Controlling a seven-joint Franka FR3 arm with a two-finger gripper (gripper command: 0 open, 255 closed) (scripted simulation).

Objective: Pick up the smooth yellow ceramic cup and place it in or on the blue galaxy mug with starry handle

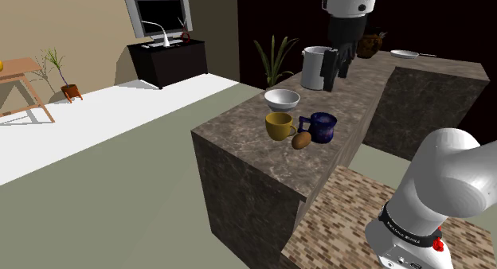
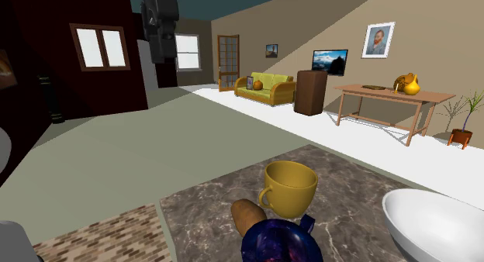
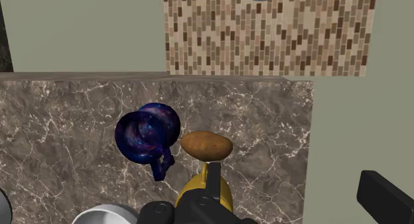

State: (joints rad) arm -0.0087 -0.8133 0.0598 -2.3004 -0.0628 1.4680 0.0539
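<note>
Spread gripper above counter
Shoulder view: the gripper hangs over the marble counter; the yellow cup stands beside the blue galaxy mug, a potato between. Second exterior view: cup upright. Wrist view: fingers apart, gripping nothing

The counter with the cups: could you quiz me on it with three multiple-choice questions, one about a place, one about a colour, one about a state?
1. Where is the brown potato?
A in the bowl
B on the counter, beside the yellow cup and the blue mug
C in the gripper

2. What colour is the bowl?
A white
B red
C black

3. The gripper is:
A shut on the yellow cup
B shut on the brown potato
C open and empty

Answers:
1. B, the potato lies on the marble by both cups.
2. A, the bowl is plain white.
3. C, the fingers stand apart with nothing between them.
</note>
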